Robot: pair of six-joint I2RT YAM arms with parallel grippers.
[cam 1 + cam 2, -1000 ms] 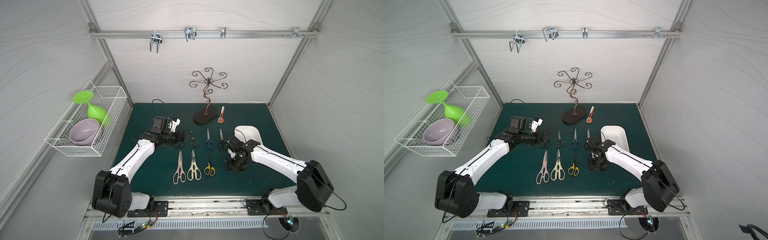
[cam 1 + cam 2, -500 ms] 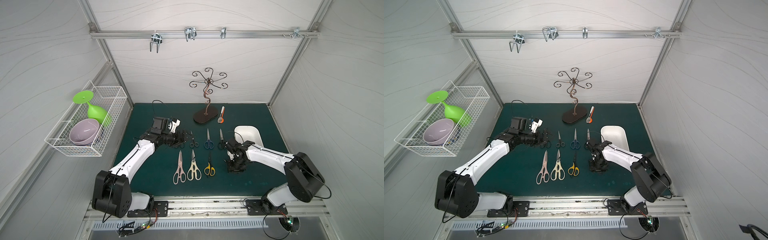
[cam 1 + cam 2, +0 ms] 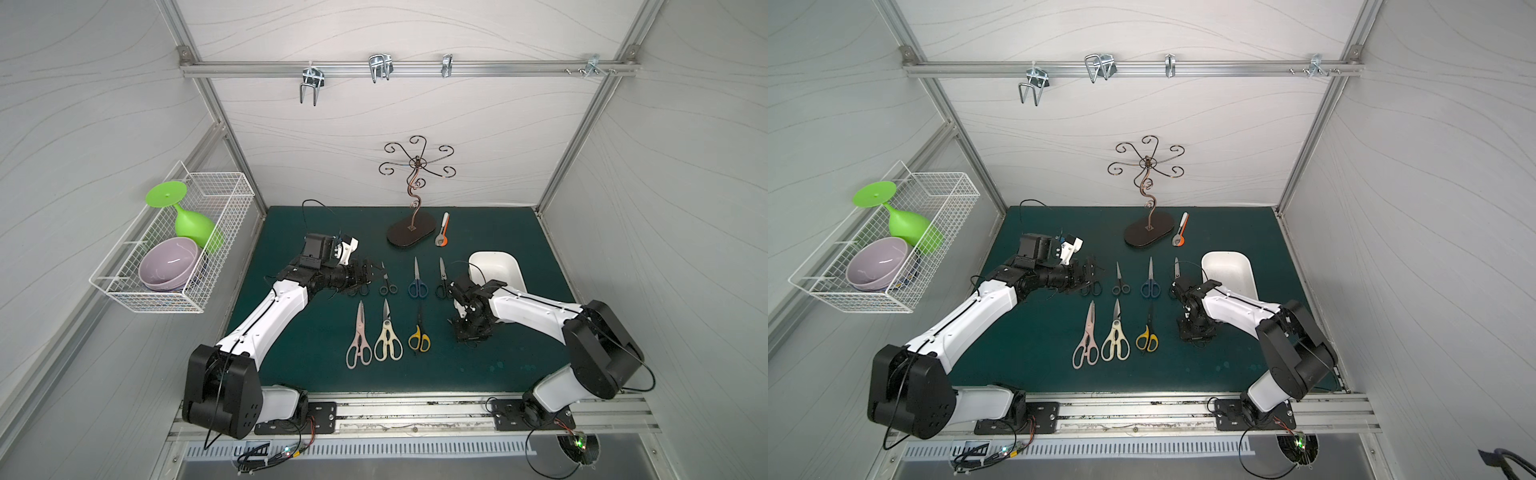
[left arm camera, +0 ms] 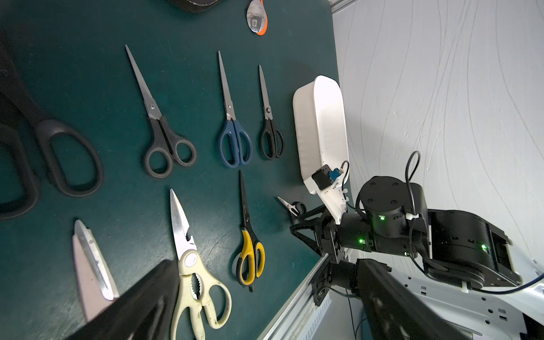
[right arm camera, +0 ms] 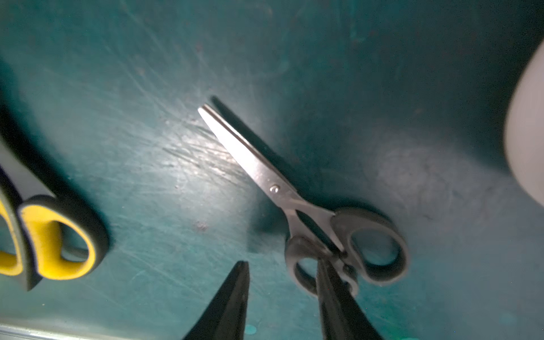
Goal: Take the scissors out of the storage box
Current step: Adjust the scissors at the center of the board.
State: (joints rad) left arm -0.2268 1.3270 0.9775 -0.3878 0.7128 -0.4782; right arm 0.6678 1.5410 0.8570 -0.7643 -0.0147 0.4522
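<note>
- My right gripper (image 5: pixel 282 265) points down at the green mat (image 3: pixel 490 224). Its jaws are parted and clasp nothing, with bare mat showing between the tips.
- One fingertip (image 5: pixel 329 282) overlaps the handle loops of the small grey-handled scissors (image 5: pixel 262 173). I cannot tell whether it touches them. This pair lies flat on the mat with its blades shut.
- The storage box (image 3: pixel 496 252) stands on the mat just beside my right wrist and is partly hidden behind that arm. All scissors in view lie outside it.
- My left gripper (image 3: pixel 365 276) is spread wide and grips nothing. It hangs low over the large black-handled scissors (image 4: pixel 59 153), which rest on the mat.
- Far row, blades pointing away from me: the black-handled pair (image 3: pixel 387 284), the blue-handled pair (image 3: pixel 417 286) and the second black-handled pair (image 3: pixel 443 276).
- Near row: the pink shears (image 3: pixel 360 328), the cream shears (image 3: pixel 387 328) and the yellow-and-black pair (image 3: pixel 418 332).
</note>
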